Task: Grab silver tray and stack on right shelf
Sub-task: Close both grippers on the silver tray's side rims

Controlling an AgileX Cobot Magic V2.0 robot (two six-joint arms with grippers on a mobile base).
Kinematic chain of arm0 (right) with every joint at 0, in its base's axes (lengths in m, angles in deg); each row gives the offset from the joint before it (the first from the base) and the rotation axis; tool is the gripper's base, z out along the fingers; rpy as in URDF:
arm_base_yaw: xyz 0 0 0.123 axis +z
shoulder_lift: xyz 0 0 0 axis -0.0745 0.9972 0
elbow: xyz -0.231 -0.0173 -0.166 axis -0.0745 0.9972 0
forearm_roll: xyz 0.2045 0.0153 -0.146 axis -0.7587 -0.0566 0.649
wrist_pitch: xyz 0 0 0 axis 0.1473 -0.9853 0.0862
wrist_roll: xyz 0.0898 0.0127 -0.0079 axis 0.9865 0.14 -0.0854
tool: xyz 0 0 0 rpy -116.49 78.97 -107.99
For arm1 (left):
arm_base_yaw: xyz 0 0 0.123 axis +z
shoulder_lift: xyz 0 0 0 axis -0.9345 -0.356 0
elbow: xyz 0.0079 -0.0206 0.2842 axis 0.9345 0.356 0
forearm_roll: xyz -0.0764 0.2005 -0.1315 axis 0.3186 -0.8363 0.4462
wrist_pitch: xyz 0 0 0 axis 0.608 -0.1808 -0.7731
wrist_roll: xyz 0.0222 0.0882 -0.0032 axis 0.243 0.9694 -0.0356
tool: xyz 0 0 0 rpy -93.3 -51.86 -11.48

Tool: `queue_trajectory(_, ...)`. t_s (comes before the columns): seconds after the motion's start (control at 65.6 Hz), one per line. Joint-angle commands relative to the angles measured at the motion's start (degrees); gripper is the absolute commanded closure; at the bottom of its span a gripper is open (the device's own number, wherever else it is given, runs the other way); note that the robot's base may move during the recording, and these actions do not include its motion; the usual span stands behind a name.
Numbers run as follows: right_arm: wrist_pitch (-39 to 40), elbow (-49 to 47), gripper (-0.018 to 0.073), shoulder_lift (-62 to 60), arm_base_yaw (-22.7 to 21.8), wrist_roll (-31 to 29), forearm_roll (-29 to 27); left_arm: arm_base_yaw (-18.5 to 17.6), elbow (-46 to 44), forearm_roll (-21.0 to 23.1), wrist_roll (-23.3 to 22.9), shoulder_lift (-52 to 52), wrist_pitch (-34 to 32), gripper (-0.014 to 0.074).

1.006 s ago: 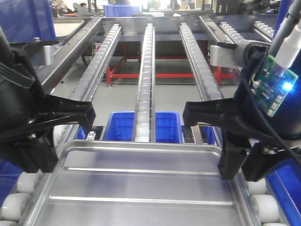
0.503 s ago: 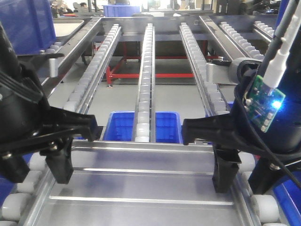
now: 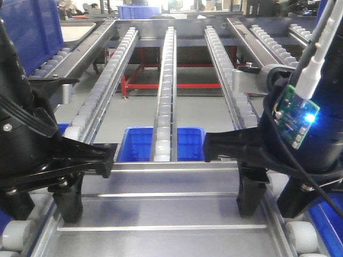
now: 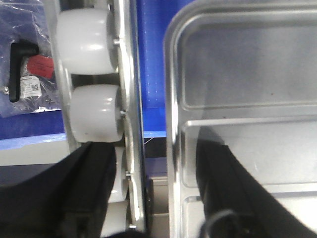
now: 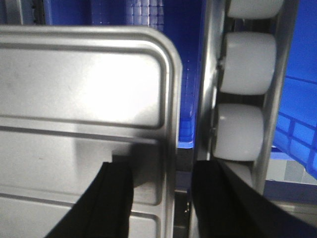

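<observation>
The silver tray (image 3: 161, 214) lies flat on the white rollers at the near edge, its two ribs running across. My left gripper (image 3: 43, 209) is open astride the tray's left rim, one finger inside the tray and one outside over the rollers. In the left wrist view the left gripper (image 4: 158, 198) has the rim of the tray (image 4: 247, 74) between its black fingers, with a gap on each side. My right gripper (image 3: 270, 206) is open astride the right rim in the same way; the right wrist view shows the right gripper (image 5: 171, 208) around the tray (image 5: 74, 89) edge. The right shelf is out of view.
Three long roller tracks (image 3: 166, 80) run away ahead with grey floor between them. A blue bin (image 3: 163, 142) sits below, just past the tray. White rollers (image 4: 84, 39) (image 5: 242, 129) flank the tray's sides. A red frame (image 3: 161, 85) stands farther back.
Both grippers have come down over the tray. The left one shifted right so its inner finger now stands inside the rim. The right one dropped.
</observation>
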Motion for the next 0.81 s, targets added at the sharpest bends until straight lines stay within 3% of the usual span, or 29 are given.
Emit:
queue_trajectory(0.0, 1.9, -1.6, 0.0154, -1.8, 0.0, -0.6, 0.7, -0.5, -1.5, -0.4, -0.3, 1.8, -0.9, 0.0319)
queue_trajectory(0.792, 1.1, -1.6, 0.0157, 0.6, -0.1, -0.6, 0.7, -0.5, -1.5, -0.4, -0.3, 1.8, -0.9, 0.0319)
